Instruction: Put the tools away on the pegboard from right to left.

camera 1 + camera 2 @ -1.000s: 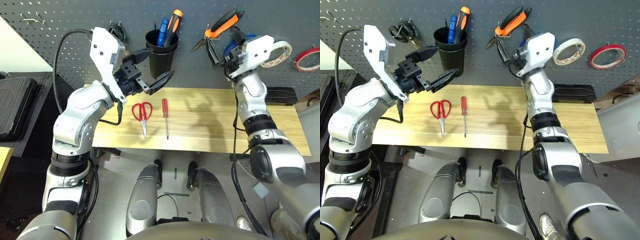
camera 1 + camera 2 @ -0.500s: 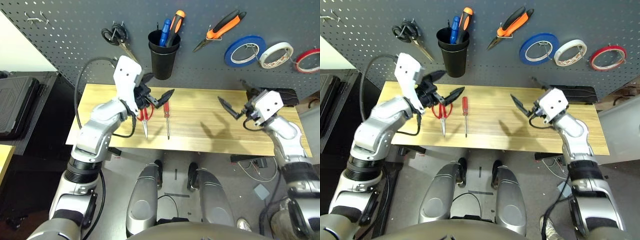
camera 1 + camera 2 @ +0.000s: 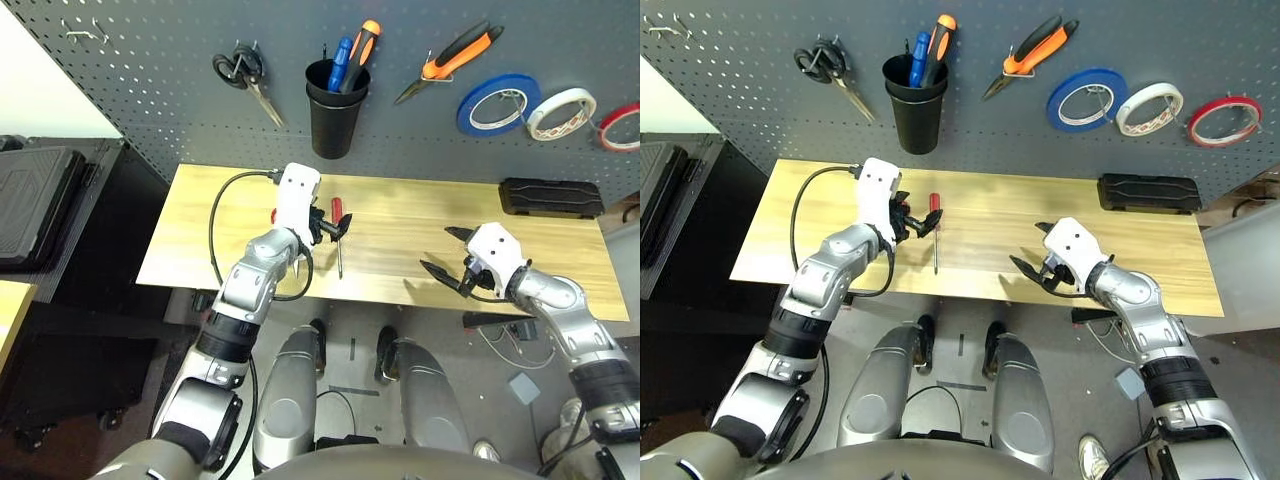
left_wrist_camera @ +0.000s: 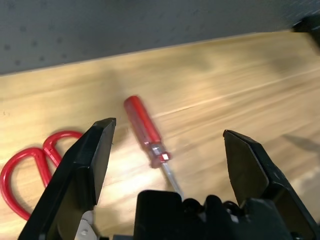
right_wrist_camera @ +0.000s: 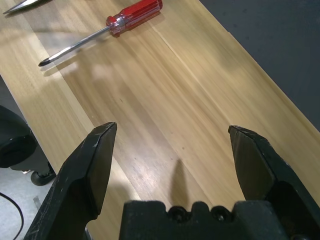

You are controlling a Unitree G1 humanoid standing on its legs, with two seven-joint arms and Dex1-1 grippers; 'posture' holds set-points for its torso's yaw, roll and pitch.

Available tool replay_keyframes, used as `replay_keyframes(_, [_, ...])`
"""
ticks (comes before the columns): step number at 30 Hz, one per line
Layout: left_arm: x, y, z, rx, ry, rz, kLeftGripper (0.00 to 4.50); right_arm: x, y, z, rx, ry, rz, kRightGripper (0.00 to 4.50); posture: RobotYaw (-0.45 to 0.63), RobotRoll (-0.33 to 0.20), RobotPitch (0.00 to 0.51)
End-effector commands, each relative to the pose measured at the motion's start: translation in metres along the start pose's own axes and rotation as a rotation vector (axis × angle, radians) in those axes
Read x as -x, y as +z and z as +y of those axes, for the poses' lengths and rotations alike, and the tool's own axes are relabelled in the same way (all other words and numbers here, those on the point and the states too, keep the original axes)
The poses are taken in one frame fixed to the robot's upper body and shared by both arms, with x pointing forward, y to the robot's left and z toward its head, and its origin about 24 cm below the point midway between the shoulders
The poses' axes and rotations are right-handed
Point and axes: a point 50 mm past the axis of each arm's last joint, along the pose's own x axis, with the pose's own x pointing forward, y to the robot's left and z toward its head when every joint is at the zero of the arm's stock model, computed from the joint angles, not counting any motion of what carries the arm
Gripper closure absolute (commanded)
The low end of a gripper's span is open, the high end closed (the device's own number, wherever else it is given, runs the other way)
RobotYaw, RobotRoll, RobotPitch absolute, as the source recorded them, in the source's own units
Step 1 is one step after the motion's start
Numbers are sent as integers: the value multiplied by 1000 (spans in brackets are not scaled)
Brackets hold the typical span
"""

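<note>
- The left gripper (image 4: 170,126) has its 2 black fingers spread wide, nothing between them; the slim red-handled screwdriver (image 4: 142,120) lies on the pale wooden table (image 3: 980,220) ahead of it, handle pointing toward the dark grey metal pegboard (image 3: 180,100).
- The red-handled metal scissors (image 4: 65,134) lie just beside that gripper, on its outer side.
- The screwdriver seems next, since the thin red tape ring (image 3: 1215,142) and orange-and-black-handled pliers (image 3: 470,48) already hang beyond the hands.
- It should centre both fingers over the handle, lower level, then close squarely; a skewed pinch could roll it.
- It should keep the outer finger off the scissors.
- The right gripper (image 5: 172,127), also spread and empty, best waits aside.
</note>
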Motion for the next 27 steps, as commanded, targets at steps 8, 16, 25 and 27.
replay_keyframes(8, [-33,-16,-1,-30,40,167,0,1,-10,7,-23,-16,71,32,132,0,300])
replay_keyframes(16, [-52,-21,-9,-18,27,207,0,8,-10,12,-14,-25,87,32,76,0,305])
replay_keyframes(25, [-52,-42,-7,0,74,283,0,23,2,12,-2,-55,75,32,-1,0,287])
replay_keyframes(27, [-52,-45,-7,10,78,296,0,26,4,12,1,-54,69,32,-13,0,283])
